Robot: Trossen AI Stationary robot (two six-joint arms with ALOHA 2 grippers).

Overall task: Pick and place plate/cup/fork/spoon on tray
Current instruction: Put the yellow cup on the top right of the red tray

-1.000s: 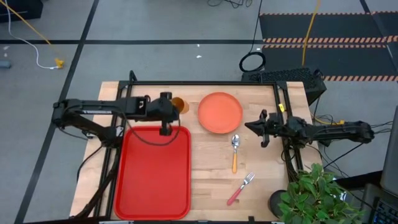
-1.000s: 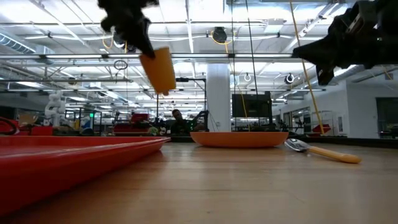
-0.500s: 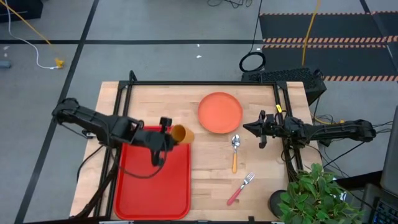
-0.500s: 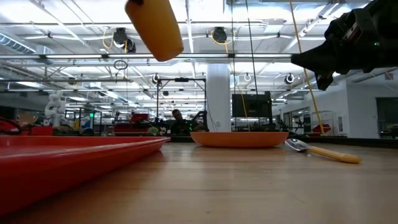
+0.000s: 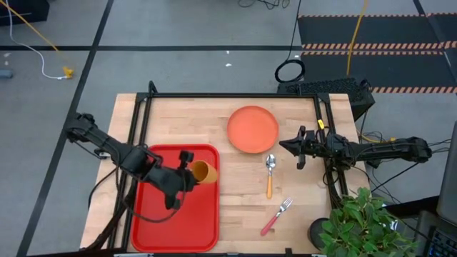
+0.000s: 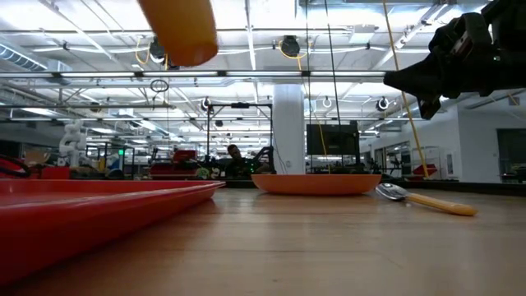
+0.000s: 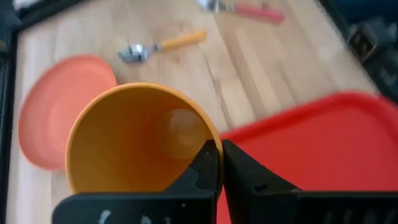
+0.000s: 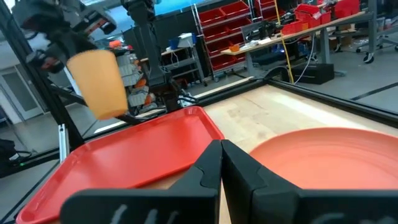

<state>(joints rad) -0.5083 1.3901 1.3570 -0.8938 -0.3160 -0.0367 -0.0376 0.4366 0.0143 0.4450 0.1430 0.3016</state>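
Above the red tray (image 5: 153, 214) at the bench's left, the left gripper (image 5: 187, 168) holds the yellow-orange cup (image 5: 201, 171) aloft, its fingers (image 7: 208, 168) pinched shut on the cup's rim. The cup hangs over the tray's inner corner, clear of its floor, so it appears close to being set down. Nothing yet rests on the tray. To the right, the salmon-orange plate (image 5: 252, 129), the orange-handled spoon (image 5: 269, 175) and the pink-handled fork (image 5: 275, 216) lie on the bare wood, waiting their turn. At far right, the right gripper (image 5: 298, 148) hovers beside the plate, fingers (image 8: 211, 168) closed and empty. No brand, label or writing is legible.
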